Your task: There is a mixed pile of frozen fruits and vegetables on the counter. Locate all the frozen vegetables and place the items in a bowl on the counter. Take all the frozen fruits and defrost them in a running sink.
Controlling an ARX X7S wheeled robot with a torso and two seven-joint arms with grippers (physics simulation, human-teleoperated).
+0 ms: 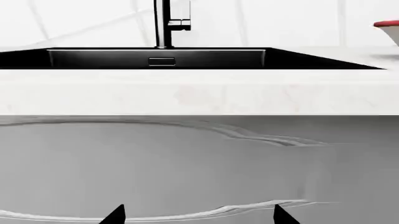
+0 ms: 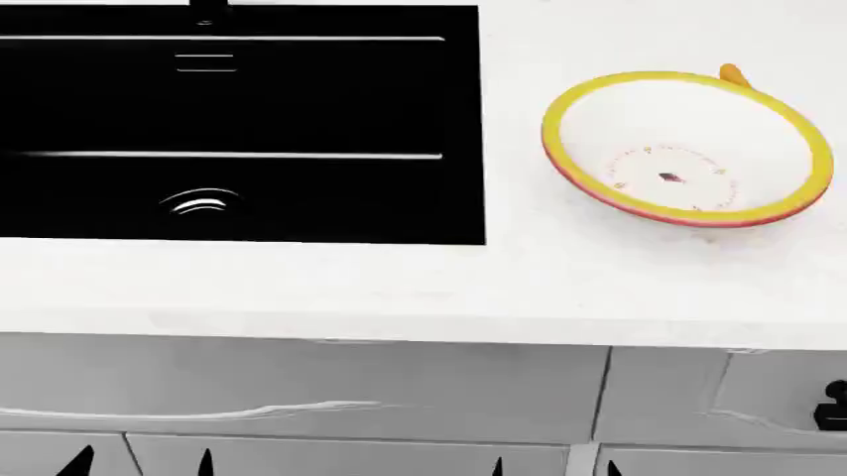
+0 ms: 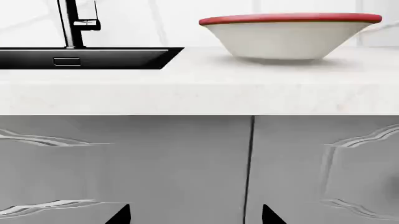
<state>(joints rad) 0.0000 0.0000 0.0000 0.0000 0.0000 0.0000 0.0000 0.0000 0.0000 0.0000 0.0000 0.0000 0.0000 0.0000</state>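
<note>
The bowl, wide and shallow with a yellow rim, stands on the white counter to the right of the black sink. Behind its far rim peeks a small yellow-orange point; I cannot tell which fruit it is. The frozen vegetables are out of view. My left gripper and right gripper hang low before the cabinet fronts, below the counter edge. Both are open with nothing between their fingers. The left gripper faces the sink; the right gripper faces the bowl.
A tall black faucet rises behind the sink. Pale grey cabinet fronts with raised mouldings fill the space under the counter. A small black fitting sticks out at the far right of the cabinets.
</note>
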